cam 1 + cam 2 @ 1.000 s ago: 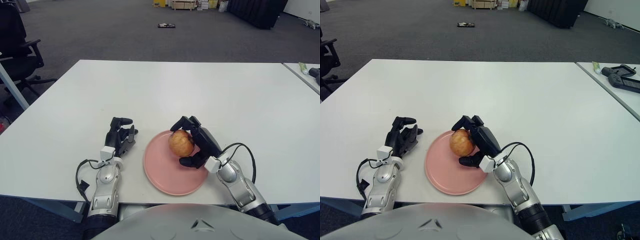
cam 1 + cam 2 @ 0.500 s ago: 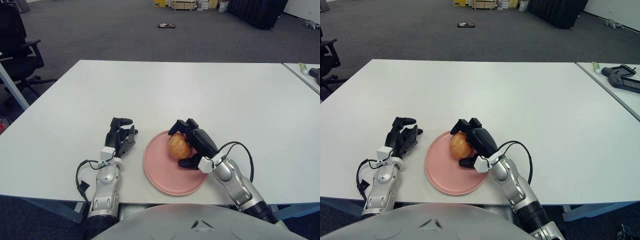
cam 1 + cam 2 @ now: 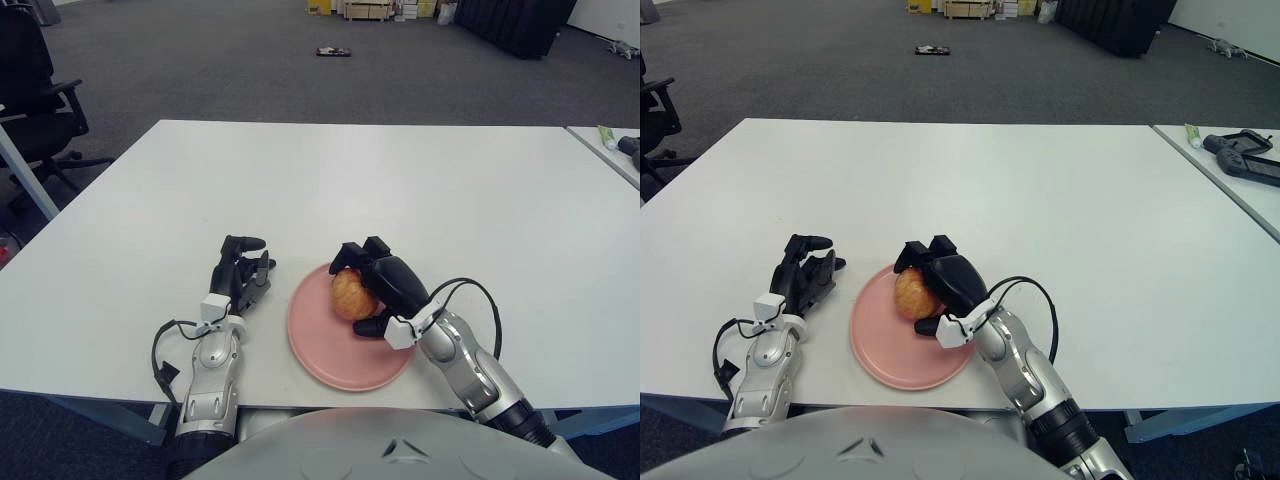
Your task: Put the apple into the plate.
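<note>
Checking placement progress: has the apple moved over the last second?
Yes. The apple, held by the right hand, shifted left and slightly lower over the pink plate.

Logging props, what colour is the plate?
Pink; the plate shows best in the left eye view.

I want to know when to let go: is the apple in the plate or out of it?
In. The apple shows over the plate, with the right hand closed on it; whether it touches the plate, cannot tell.
</note>
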You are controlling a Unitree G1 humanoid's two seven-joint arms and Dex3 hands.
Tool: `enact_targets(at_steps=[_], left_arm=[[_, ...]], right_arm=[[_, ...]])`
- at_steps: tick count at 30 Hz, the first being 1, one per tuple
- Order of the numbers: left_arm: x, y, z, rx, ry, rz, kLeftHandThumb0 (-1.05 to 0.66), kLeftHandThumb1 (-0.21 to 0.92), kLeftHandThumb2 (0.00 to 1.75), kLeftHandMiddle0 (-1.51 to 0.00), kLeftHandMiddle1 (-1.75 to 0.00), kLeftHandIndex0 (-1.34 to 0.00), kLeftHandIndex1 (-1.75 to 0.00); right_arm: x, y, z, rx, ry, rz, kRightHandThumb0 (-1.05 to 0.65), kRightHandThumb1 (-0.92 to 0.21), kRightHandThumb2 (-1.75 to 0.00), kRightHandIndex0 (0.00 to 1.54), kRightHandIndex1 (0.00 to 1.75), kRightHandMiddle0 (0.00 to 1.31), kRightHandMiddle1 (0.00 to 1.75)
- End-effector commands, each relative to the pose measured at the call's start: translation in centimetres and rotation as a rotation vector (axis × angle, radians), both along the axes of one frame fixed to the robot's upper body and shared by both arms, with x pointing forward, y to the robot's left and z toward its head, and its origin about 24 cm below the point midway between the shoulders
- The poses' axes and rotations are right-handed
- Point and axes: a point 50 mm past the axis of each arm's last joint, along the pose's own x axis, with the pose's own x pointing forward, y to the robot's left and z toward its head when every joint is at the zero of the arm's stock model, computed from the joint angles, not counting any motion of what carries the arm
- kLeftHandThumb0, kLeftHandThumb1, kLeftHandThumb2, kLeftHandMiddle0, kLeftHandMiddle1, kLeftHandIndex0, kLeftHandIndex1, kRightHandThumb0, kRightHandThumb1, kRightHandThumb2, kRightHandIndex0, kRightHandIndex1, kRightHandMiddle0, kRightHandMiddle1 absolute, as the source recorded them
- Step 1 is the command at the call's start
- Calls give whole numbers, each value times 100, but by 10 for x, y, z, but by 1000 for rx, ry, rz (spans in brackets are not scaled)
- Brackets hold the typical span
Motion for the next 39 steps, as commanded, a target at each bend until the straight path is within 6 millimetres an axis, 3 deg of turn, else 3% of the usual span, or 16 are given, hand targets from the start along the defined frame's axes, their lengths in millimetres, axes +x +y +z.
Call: enact_targets(at_steps=[1,2,4,5,10,13,17,22,39], left_arm=[[-3,1,-5,-4,31,2,-35,91,54,-46,-135,-20,-175],[-3,1,-5,-4,31,3,-35,90,55,-47,-135,-20,-175],[-3,1,-5,-4,31,5,-35,88,59,-48,-133,-22,-175],[-3,1,-5,-4,31,5,-35,88,59,-48,-133,-22,-175],[-2,1,-5,3,39,6,-35,87,61,-47,-131,-22,-175],[-2,2,-6,5,37,7,-35,88,59,-47,-133,-22,-175],[-2,2,-6,8,40,7,-35,91,54,-45,-136,-20,-175],[-2,1,-6,9,38,9,-34,92,53,-46,-137,-20,-175],[-1,2,-6,1,33,10,-35,87,60,-52,-134,-22,-175]], right_arm=[[-5,-8,-13,-69,82,5,-9,-34,-126,53,174,48,166],[-6,-8,-13,-58,102,19,-19,-49,-106,35,175,40,169],[-7,-8,-13,-47,126,37,-52,-57,-87,14,129,16,131],[-8,-8,-12,-42,133,49,-57,-58,-85,11,122,13,126],[-6,-16,5,-36,142,116,-85,-70,-65,1,30,2,53],[-7,-17,12,-31,150,147,-97,-80,-51,0,10,0,19],[-8,-17,14,-7,168,171,-103,-89,-33,0,2,0,4],[-9,-18,21,17,175,183,-105,-91,-24,0,0,0,1],[-12,-30,51,171,280,176,-101,-77,-13,0,0,0,0]])
